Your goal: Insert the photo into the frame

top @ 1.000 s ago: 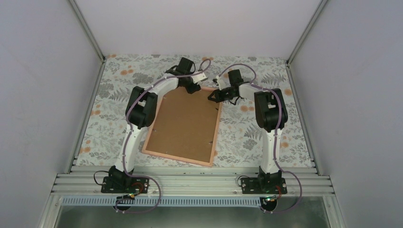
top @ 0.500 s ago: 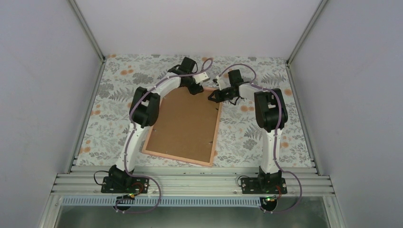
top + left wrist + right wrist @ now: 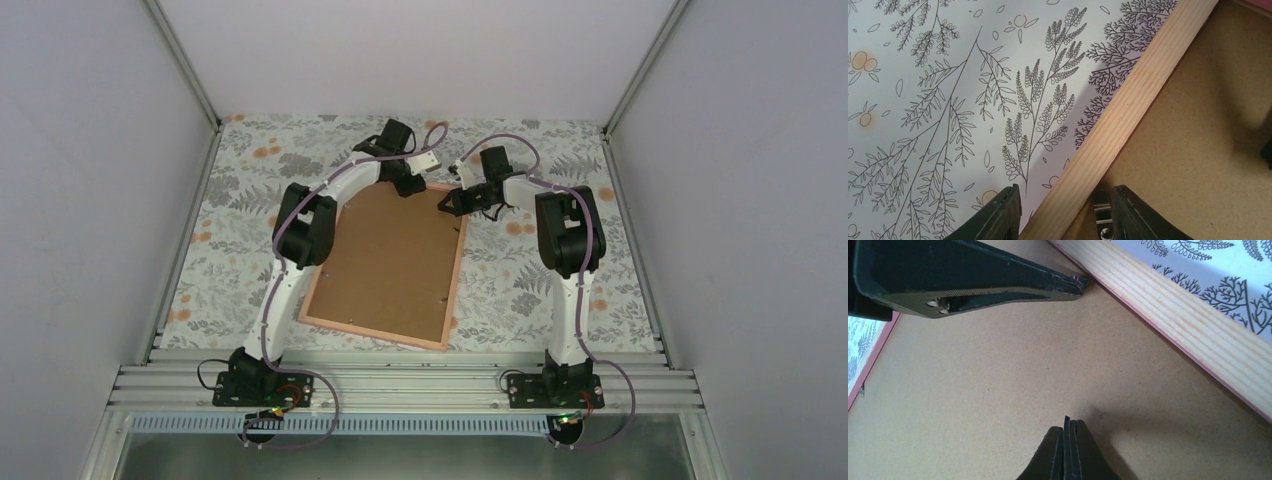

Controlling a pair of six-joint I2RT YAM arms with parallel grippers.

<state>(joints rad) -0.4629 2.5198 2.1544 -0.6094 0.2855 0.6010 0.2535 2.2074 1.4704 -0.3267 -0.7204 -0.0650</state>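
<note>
Little has changed: left fingers (image 3: 1004, 216), parted, straddle the frame (image 3: 1129, 105) edge; right fingers (image 3: 1055, 455) stay shut, empty.

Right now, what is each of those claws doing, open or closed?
Left gripper: open, astride the frame edge.
Right gripper: closed, holding nothing.

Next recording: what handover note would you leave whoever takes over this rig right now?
Left gripper: open, fingers either side of the frame far rail, not clamped.
Right gripper: shut, tips over the brown backing board near its far right corner; contact unclear.
Frame lies back side up, board seated in it. Photo not in view.
Left to do: confirm the photo is underneath, then probably secure the board.
</note>
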